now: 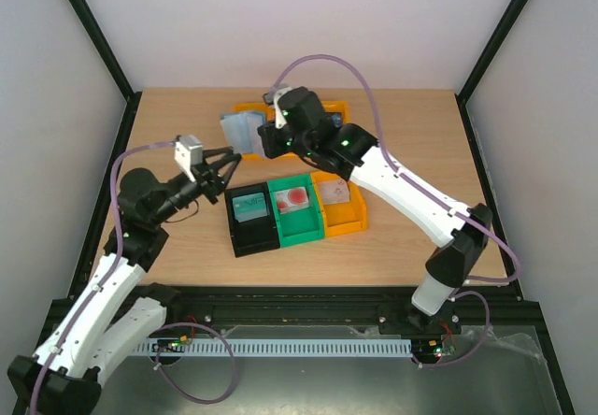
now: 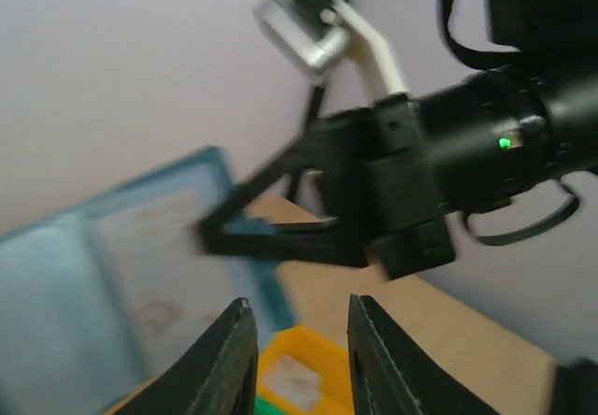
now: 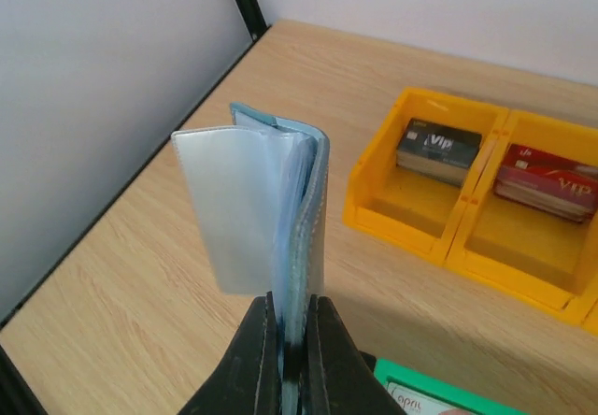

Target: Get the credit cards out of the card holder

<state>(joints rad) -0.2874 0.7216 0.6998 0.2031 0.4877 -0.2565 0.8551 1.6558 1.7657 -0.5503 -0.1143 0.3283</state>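
The left gripper (image 2: 299, 307) hangs over the table (image 1: 187, 247) with its jaws apart and nothing between them, facing the card holder (image 3: 271, 200) – though the black right gripper (image 3: 292, 307), clamped on one edge of that wallet and holding it upright and fanned open, fills much of the left wrist view. From overhead a black bin (image 1: 235, 233), a green bin (image 1: 308, 233) and an orange bin (image 1: 348, 223) sit in a row (each with something inside). Only the right wrist view lets you read the yellow bins (image 3: 374, 200) – a dark credit card (image 3: 437, 147) printed "Vip", then a red credit card (image 3: 549, 179) printed "VIP".
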